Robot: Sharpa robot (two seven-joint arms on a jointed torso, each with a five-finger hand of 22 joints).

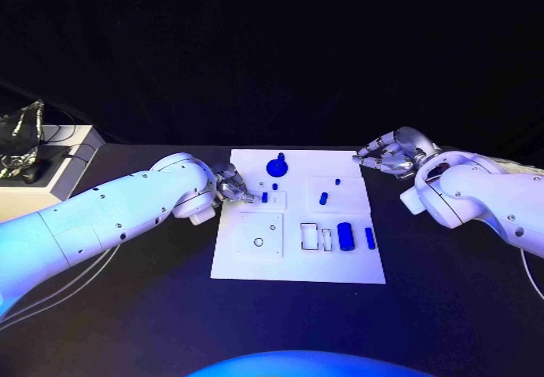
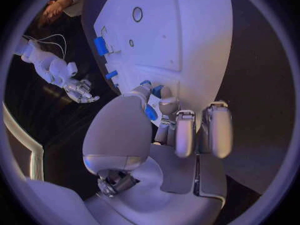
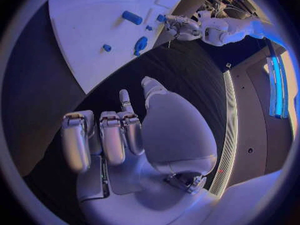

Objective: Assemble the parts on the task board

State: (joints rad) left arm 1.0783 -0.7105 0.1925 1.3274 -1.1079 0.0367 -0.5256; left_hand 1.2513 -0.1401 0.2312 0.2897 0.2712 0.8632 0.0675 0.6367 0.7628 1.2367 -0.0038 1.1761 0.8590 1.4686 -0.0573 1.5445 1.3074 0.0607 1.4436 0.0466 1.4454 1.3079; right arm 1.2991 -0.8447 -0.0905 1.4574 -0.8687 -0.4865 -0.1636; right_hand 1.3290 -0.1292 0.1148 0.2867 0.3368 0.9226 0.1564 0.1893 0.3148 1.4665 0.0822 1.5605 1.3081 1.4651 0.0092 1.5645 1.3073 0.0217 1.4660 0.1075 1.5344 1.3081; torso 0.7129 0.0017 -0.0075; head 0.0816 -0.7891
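The white task board (image 1: 251, 259) lies mid-table. On it are a round blue part (image 1: 277, 166), a small peg (image 1: 336, 181), a short piece (image 1: 323, 199), a thick cylinder (image 1: 346, 236) and a slim bar (image 1: 369, 237). My left hand (image 1: 236, 187) reaches over the board's left edge. Its thumb and a finger are close to a small blue part (image 1: 266, 197) standing at the board. In the left wrist view this part (image 2: 150, 87) sits at the tips of that hand (image 2: 156, 135). My right hand (image 1: 391, 153) hovers off the board's far right corner with its fingers (image 3: 115, 135) curled in on nothing.
A pale box (image 1: 56, 169) with cables and a crumpled foil bag (image 1: 23, 137) sits at the table's far left. Recessed slots (image 1: 310, 236) and a square plate with small holes (image 1: 261, 236) mark the board's near half. Black table (image 1: 453, 298) surrounds the board.
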